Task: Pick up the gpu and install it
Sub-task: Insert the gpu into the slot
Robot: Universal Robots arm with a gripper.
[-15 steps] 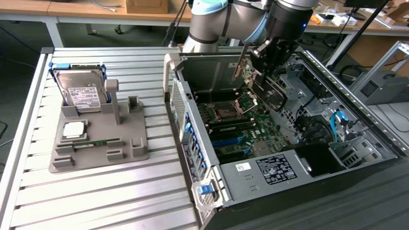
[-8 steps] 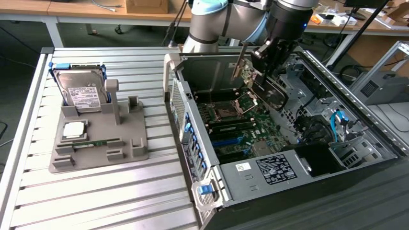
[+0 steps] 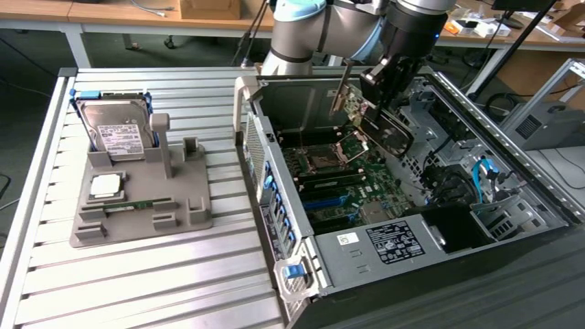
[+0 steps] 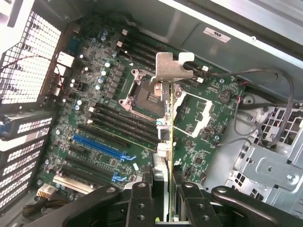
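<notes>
Black gripper [image 4: 164, 203] clamps thin green circuit-board gpu [image 4: 166, 137] edge-down. Advise holding it plumb and turning it parallel with long blue slot [image 4: 99, 146] beneath, offset sideways.

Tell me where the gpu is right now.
The gpu hangs in the gripper, held edge-on above the motherboard inside the open computer case, on the exterior view's right, near the CPU socket.

Bright, even light; glare on the slatted table [image 3: 137, 274], computer case [image 3: 260, 157] interior shadowed.
</notes>
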